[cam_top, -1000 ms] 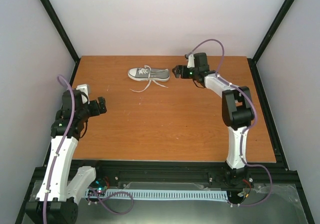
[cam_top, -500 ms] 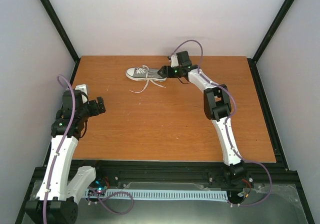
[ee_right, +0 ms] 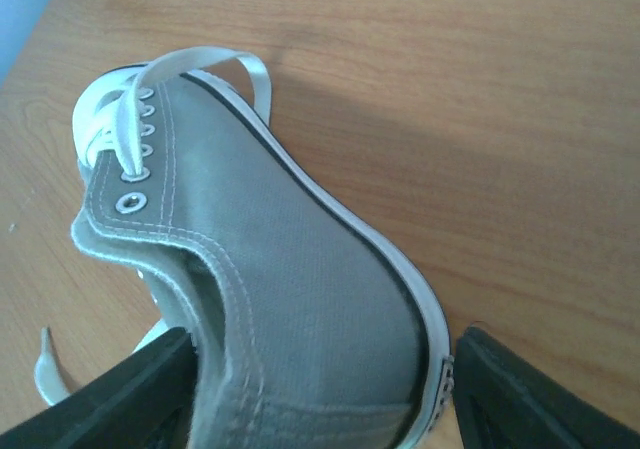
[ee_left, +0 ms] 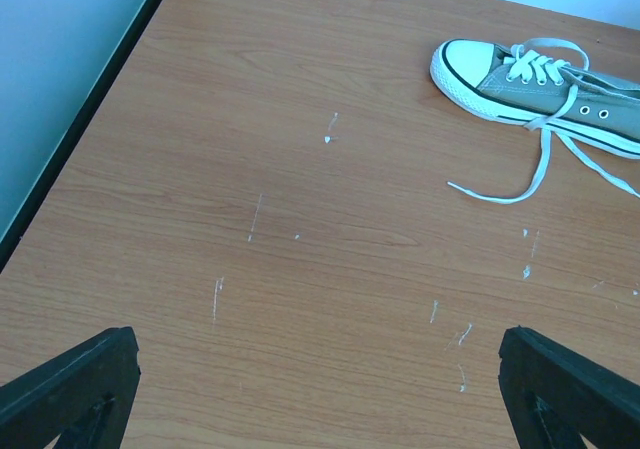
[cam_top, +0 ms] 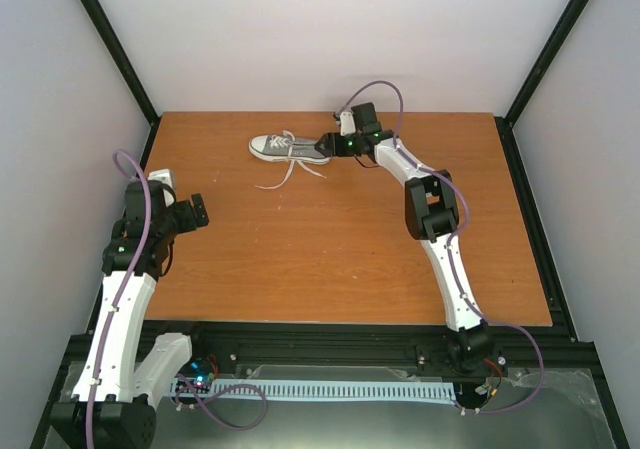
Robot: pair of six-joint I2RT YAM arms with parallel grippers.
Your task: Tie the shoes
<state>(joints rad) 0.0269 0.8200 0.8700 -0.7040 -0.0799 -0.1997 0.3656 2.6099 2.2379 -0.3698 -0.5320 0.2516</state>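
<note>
The grey sneaker point(cam_top: 283, 148) lies on its sole at the back of the table, toe to the left, its white laces point(cam_top: 291, 173) loose and trailing toward the front. My right gripper point(cam_top: 325, 145) is at its heel. In the right wrist view its jaws stand wide on either side of the heel of the shoe point(ee_right: 300, 259), the gripper point(ee_right: 320, 374) open. My left gripper point(cam_top: 200, 211) hovers open and empty over the left side of the table. The left wrist view shows the shoe point(ee_left: 545, 94) far off at the upper right and the open gripper point(ee_left: 318, 384) over bare wood.
The wooden table point(cam_top: 330, 259) is boxed in by black frame posts and pale walls on the left, back and right. Small white scratch marks point(ee_left: 255, 219) dot the wood below my left gripper.
My right arm swung left from beside the shoe until its jaws straddled the heel. The shoe has shifted a little to the left. The left arm has barely moved.
</note>
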